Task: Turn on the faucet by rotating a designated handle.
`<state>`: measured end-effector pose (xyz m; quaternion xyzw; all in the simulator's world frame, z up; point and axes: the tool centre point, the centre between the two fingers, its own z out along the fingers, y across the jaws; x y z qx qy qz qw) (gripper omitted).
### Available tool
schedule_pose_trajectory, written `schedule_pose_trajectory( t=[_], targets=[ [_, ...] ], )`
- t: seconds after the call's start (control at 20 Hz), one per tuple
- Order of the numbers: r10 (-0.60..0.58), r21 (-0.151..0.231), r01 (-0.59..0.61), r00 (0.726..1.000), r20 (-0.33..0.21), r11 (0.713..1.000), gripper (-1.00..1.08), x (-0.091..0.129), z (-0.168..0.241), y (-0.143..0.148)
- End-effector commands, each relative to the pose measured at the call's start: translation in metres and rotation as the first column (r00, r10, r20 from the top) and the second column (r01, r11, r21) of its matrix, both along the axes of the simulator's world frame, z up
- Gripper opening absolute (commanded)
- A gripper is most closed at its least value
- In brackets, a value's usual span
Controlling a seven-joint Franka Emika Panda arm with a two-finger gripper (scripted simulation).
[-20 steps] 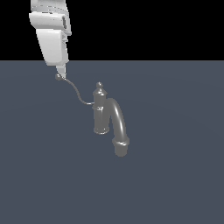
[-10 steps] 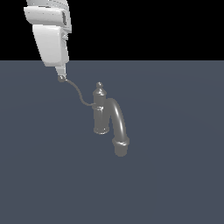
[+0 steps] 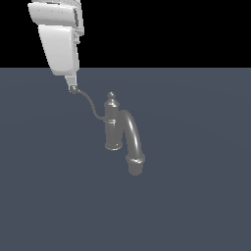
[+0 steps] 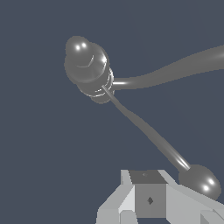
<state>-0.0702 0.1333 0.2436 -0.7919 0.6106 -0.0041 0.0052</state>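
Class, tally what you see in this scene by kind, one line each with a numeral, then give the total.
Faucet: 1
Handle: 1
Spout: 1
Gripper: 1
Total: 4

faucet (image 3: 113, 125) stands upright mid-desk (image 3: 196, 196). spout (image 3: 133, 139) arcs off toward the exterior view's right and nearer the camera. handle (image 3: 89, 104) runs from the post up to the exterior view's left; hand (image 3: 72, 84) sits right at its ball tip (image 3: 73, 89).
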Motion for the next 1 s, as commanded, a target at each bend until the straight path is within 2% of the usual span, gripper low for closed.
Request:
schedule_pose_trajectory(
  t=[0.0, 0.85, 0.95],
  targets=[
    [-0.007, -0.002, 0.007, 1.0, -0.005, 1.0, -1.0, -0.007, -0.001, -0.013],
    [0.0, -0.003, 0.0, 1.0, -0.013, 1.0, -1.0, -0.048, -0.002, -0.074],
    [0.011, -0.002, -0.011, 1.0, -0.005, 1.0, -1.0, -0.044, 0.0, -0.064]
  ],
)
